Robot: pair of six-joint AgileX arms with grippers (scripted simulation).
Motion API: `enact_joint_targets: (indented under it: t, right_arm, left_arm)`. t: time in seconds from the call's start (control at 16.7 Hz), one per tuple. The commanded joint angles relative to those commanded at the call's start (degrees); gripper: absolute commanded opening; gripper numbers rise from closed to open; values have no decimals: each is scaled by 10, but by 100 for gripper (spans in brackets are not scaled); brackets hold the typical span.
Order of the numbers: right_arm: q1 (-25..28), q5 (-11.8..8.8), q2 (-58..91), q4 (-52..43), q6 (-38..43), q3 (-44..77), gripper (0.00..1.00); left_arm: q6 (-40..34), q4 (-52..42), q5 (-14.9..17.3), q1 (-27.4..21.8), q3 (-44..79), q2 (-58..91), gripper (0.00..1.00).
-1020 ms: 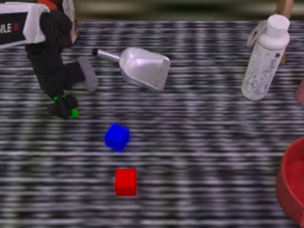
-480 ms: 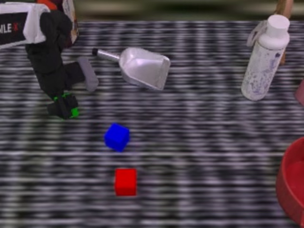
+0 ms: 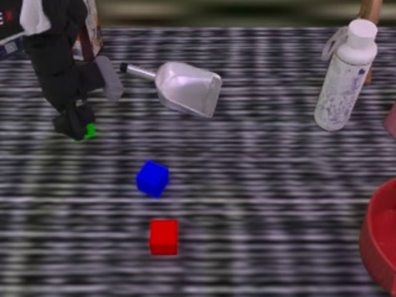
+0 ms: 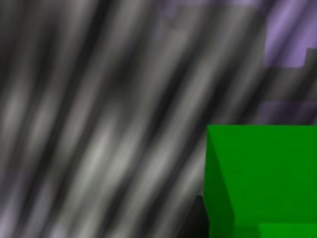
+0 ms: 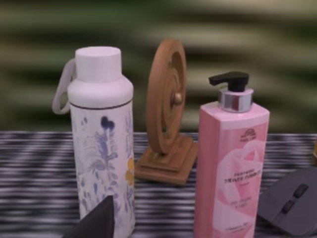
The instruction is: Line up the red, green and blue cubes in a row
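My left claw is clamped on the green cube at the table's far left, lifted to carry toward the blue cube and red cube, already near each other

Striped table under blue cube, red cube

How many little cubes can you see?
3: red cube nearest the front, blue cube just behind it, green cube gripped in the left hand at the table's left.
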Motion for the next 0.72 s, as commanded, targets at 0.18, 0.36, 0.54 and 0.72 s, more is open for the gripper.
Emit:
enact_joint_targets:
  t: [0.18, 0.36, 0.54, 0.72]
  right_arm:
    - [0, 0, 0, 0, 0, 0, 100]
    - [0, 0, 0, 0, 0, 0, 100]
    - [0, 0, 0, 0, 0, 0, 100]
    - [0, 0, 0, 0, 0, 0, 100]
  left_arm:
    - [-1, -47, 0, 4, 31, -17, 0]
    - [-2, -52, -1, 5, 35, -19, 0]
    - [-4, -49, -1, -7, 31, -20, 0]
    - [-26, -44, -1, -64, 6, -40, 0]
